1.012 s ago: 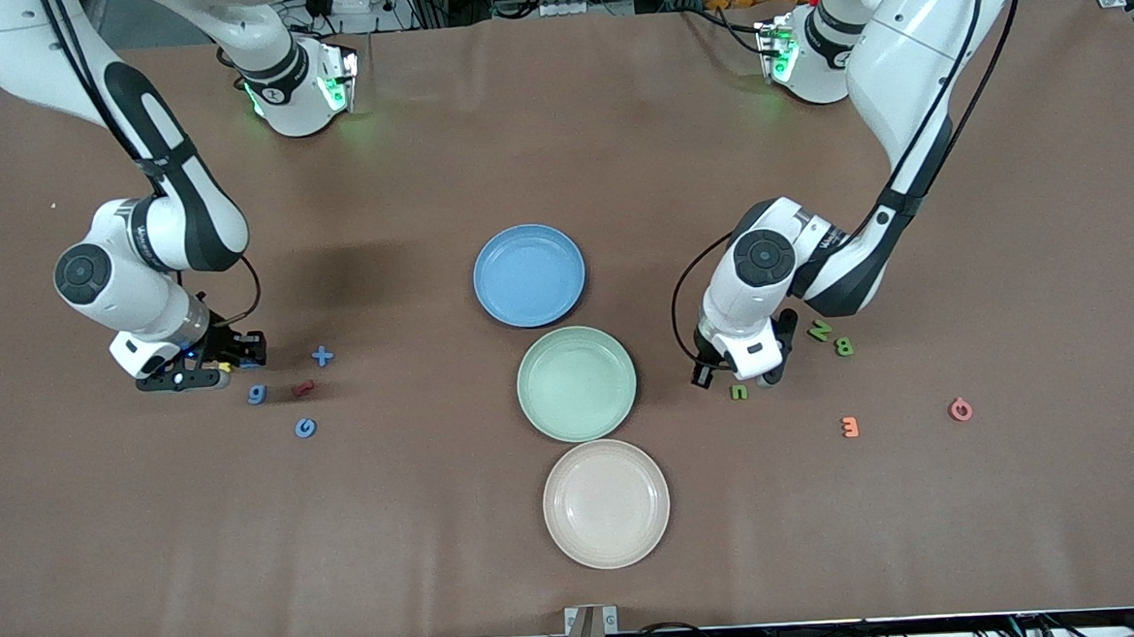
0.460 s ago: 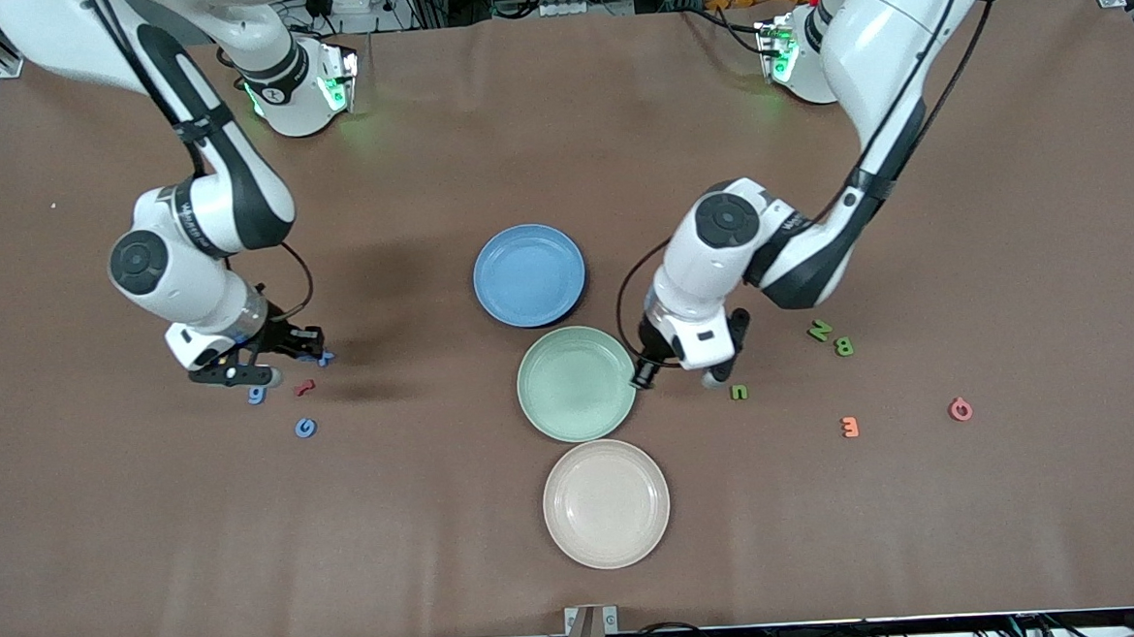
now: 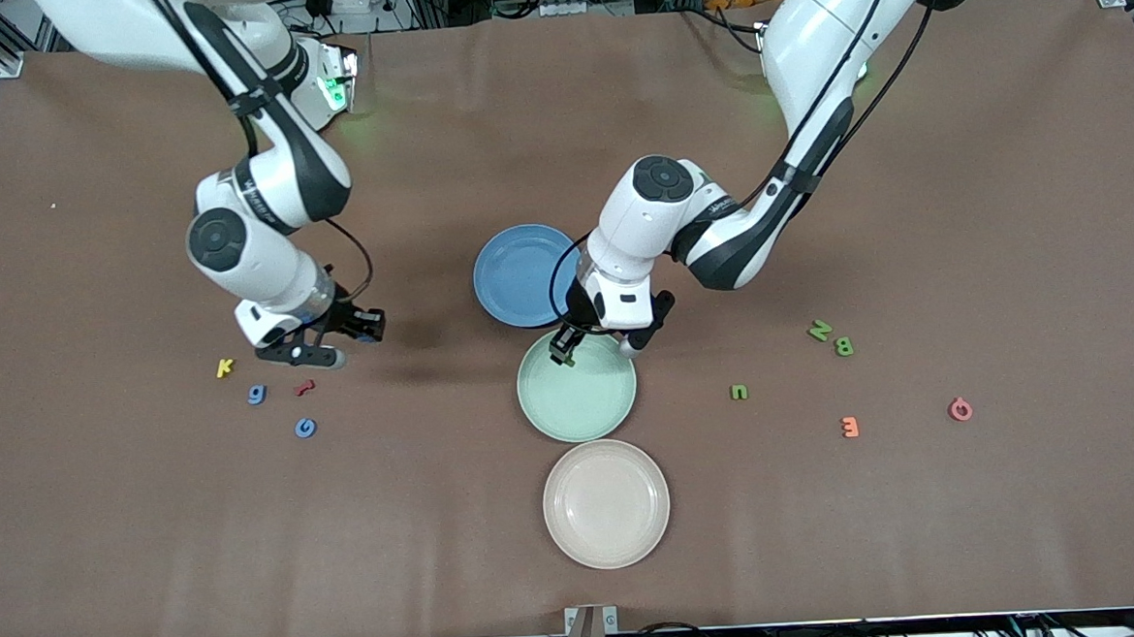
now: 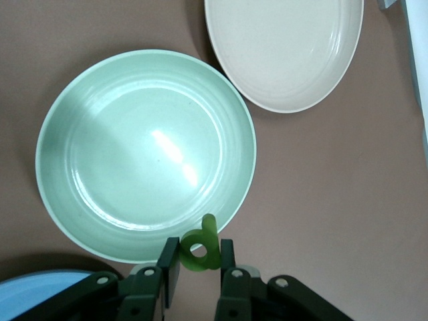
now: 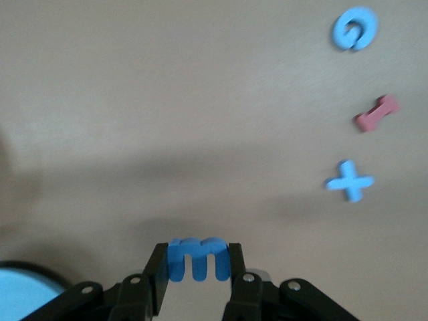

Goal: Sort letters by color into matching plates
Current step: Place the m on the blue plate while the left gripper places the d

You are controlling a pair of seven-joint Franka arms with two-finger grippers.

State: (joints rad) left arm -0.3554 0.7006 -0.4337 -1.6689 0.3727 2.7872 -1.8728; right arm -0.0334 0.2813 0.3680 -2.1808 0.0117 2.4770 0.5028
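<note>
My left gripper [image 3: 561,350] hangs over the rim of the mint green plate [image 3: 577,400] on the side toward the blue plate [image 3: 516,275]. It is shut on a dark green letter d [image 4: 199,246], which stands above that plate's edge [image 4: 67,167]. My right gripper [image 5: 196,264] is shut on a blue letter m [image 5: 197,258] over bare table between the blue plate and a cluster of letters. On the table there lie a blue plus [image 5: 349,181], a blue G [image 3: 306,427] and a blue g [image 3: 257,394]. Green N [image 3: 820,329], B [image 3: 844,347] and n [image 3: 739,392] lie toward the left arm's end.
A cream-beige plate [image 3: 606,503] sits nearest the front camera, touching the line of plates. A yellow K [image 3: 225,367] and a red letter [image 3: 304,387] lie among the blue ones. An orange letter [image 3: 850,427] and a pink one [image 3: 961,408] lie near the green letters.
Both arms swung toward the plates. The left gripper carried the green d from beside the n to the green plate's rim. The right gripper carried the blue m off the cluster, uncovering the yellow K.
</note>
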